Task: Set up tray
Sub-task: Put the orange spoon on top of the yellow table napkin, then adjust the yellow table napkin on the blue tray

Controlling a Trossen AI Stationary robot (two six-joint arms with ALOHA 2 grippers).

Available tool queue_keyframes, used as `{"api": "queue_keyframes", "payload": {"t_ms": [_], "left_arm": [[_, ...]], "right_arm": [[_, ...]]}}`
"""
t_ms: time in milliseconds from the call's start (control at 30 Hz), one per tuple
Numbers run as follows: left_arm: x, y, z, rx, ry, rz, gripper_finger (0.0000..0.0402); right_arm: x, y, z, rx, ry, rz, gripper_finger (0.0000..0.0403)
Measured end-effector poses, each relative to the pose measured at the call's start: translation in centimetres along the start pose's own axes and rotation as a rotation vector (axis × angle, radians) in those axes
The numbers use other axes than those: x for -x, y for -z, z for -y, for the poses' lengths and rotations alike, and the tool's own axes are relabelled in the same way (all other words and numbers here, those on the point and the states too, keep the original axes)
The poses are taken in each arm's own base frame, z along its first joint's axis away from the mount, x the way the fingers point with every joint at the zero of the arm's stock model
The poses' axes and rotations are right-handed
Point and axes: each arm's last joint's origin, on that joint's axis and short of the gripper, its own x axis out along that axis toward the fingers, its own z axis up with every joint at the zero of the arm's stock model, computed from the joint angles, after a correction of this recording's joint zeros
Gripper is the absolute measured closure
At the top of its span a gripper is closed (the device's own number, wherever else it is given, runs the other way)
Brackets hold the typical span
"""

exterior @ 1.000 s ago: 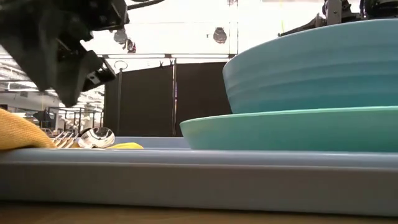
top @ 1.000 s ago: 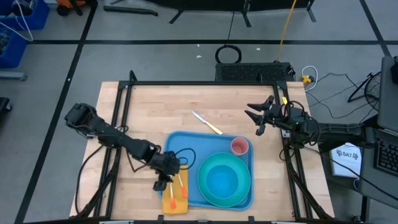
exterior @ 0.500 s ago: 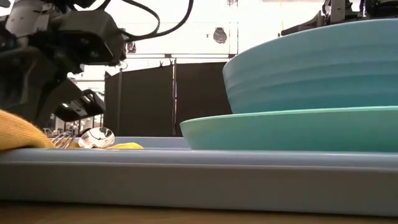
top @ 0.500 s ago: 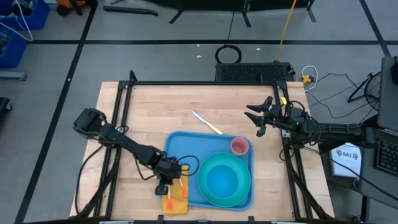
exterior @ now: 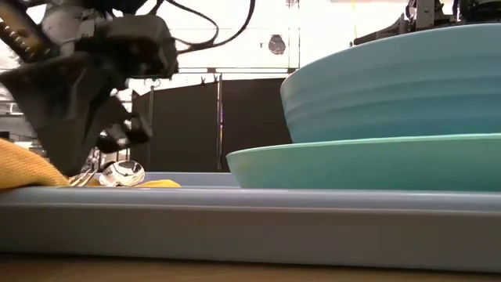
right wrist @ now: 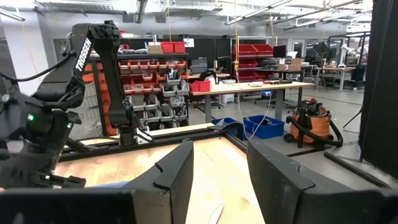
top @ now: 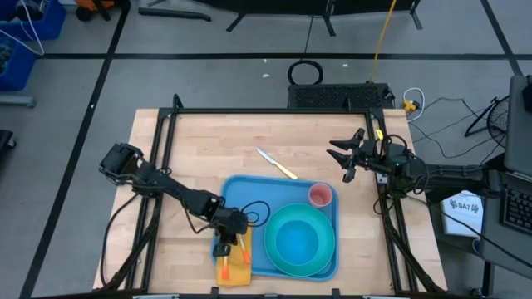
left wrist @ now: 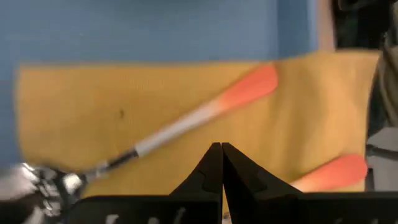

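Lowered since before, left gripper [left wrist: 221, 155] sits clenched empty over the napkin [left wrist: 93, 112]; the stiff, light tray [top: 249, 195] likely lifts by its rim.

The wooden table [top: 208, 145] carries the tray [top: 249, 195] at six o'clock, with a knife [top: 277, 164] just beyond it, near centre.

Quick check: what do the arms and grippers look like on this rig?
Both arms are dark, jointed, with black cables looped alongside. The left gripper has black, wedge-shaped fingers; the right gripper has broad black fingers with angular tips. The left arm carries white TROSSEN lettering.
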Motion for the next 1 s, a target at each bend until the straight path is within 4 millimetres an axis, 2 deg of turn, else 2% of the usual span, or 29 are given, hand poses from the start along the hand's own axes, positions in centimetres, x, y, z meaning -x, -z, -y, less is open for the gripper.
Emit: {"api": "queue_keyframes", "payload": {"t_ms": [100,333,1000], "left_arm": [[-0.7,0.6,-0.4,0.045,0.004,-0.068,0.0401],[-2.3,0.4,-1.1,0.056,0.091,-0.095,0.0401],[-0.7,0.1,-4.6,0.07,-0.063,-0.12,0.0401]], "right_arm": [[0.0,0.0,0.0,0.0,0.0,-0.002,0.0261],[0.0,0.1,0.0,0.001,0.0,-0.006,0.0261],[-0.1,0.2,0.0,-0.002,-0.002,-0.018,0.0261]]}}
